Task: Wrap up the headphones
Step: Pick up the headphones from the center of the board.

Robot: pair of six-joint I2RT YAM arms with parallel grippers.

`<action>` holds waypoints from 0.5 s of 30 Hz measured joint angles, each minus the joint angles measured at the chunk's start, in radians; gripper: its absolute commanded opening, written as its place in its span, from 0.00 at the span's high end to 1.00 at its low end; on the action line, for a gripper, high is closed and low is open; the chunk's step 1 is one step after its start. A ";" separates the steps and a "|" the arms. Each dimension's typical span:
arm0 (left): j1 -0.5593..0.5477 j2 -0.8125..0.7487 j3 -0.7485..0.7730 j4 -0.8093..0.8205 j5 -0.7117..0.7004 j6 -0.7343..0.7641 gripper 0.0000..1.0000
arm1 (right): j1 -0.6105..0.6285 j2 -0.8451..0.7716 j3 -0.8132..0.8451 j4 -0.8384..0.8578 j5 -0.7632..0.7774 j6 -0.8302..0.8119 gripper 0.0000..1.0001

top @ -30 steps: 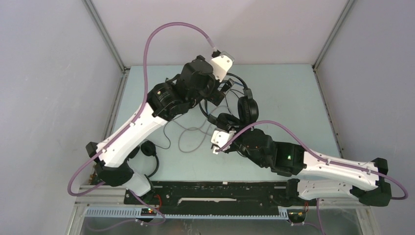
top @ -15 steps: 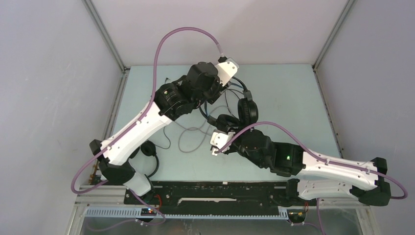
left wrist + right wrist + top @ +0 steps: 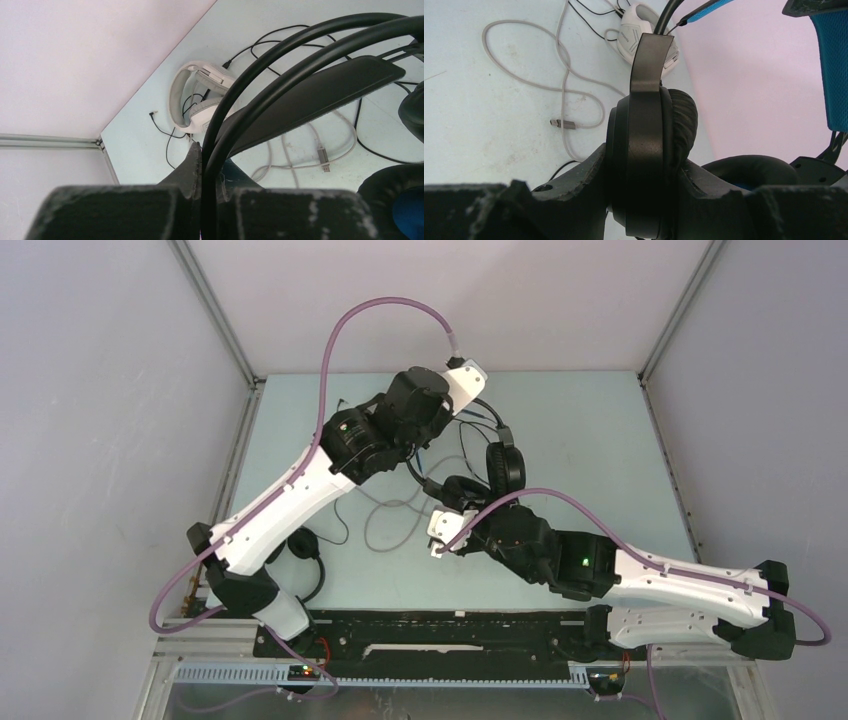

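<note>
The bulky black headphones [image 3: 507,465] with blue accents hang above mid-table, held by both arms. My left gripper [image 3: 211,157] is shut on the thin black arch of their headband [image 3: 320,85]. My right gripper [image 3: 644,160] is shut on one black ear cup [image 3: 651,145], fingers pressing both its sides. The white-grey headphones [image 3: 200,95] lie on the table beyond, their grey cable [image 3: 561,90] looped loosely and ending in a USB plug [image 3: 322,162]. The small slim black headphones [image 3: 303,548] lie by the left arm's base.
Thin black cables [image 3: 165,132] trail over the pale blue table [image 3: 600,440] around the white pair. Grey walls with metal corner posts [image 3: 215,320] close in the back and sides. A black rail [image 3: 450,625] runs along the near edge.
My left gripper has gone from open to shut on the headband, after shifting slightly right. The right arm has stayed in place, still gripping the ear cup.
</note>
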 measured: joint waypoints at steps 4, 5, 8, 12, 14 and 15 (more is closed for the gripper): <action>0.001 0.000 -0.004 -0.007 -0.009 -0.001 1.00 | 0.010 -0.002 0.000 0.009 0.004 0.026 0.31; 0.002 0.000 -0.009 -0.008 -0.009 -0.001 1.00 | 0.013 -0.004 0.000 0.011 0.001 0.038 0.31; 0.012 0.000 -0.026 -0.010 -0.008 -0.006 1.00 | 0.014 -0.021 0.000 0.012 -0.008 0.080 0.28; 0.074 -0.005 -0.028 -0.017 0.024 -0.060 1.00 | 0.015 -0.061 0.000 0.015 -0.021 0.167 0.24; 0.117 -0.018 -0.035 -0.016 0.031 -0.087 1.00 | 0.016 -0.089 0.000 0.019 -0.039 0.219 0.23; 0.135 -0.030 -0.047 -0.015 0.039 -0.097 1.00 | 0.017 -0.103 0.000 0.021 -0.046 0.237 0.23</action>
